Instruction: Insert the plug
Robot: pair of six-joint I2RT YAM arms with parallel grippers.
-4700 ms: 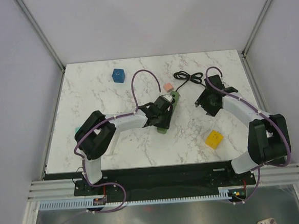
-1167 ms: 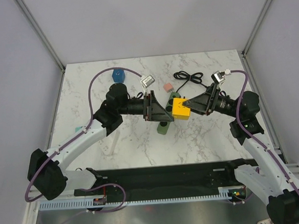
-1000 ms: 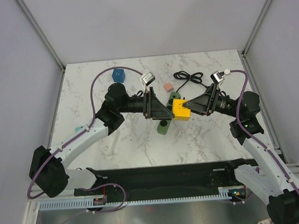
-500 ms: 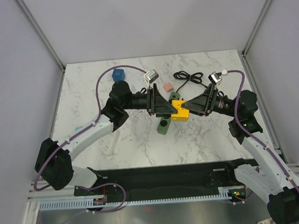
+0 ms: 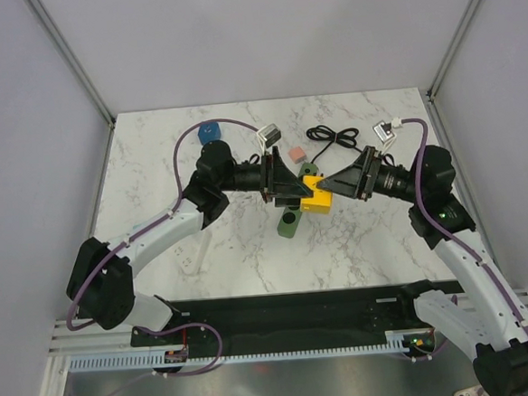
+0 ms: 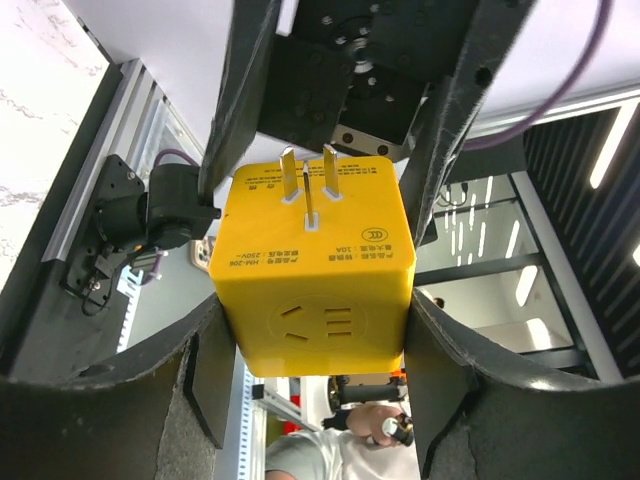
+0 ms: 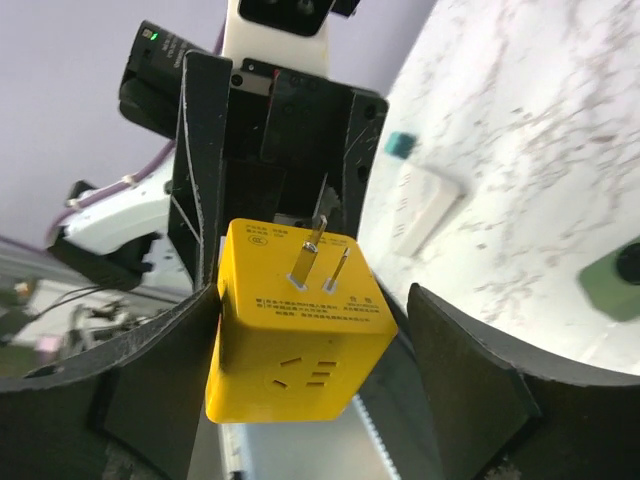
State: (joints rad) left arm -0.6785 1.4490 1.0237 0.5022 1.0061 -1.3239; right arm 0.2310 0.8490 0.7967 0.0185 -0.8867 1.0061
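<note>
A yellow cube plug adapter (image 5: 316,194) with metal prongs hangs in mid-air between both grippers, above the green socket block (image 5: 288,222). My left gripper (image 5: 298,187) comes from the left and is shut on the cube; in the left wrist view (image 6: 312,310) both pads press its sides (image 6: 310,260). My right gripper (image 5: 330,185) faces it from the right. In the right wrist view (image 7: 315,300) the cube (image 7: 295,320) touches one finger and a gap shows at the other.
On the marble table there are a pink cube (image 5: 295,152), a blue cube (image 5: 208,132), a coiled black cable (image 5: 332,139), a teal piece (image 5: 137,229) and a white strip (image 5: 192,250). The strip also shows in the right wrist view (image 7: 425,215).
Both arms rose from the table with the yellow cube. Over the last second the cube shifted slightly back and left, the left gripper closed in onto it, and the right arm stretched further.
</note>
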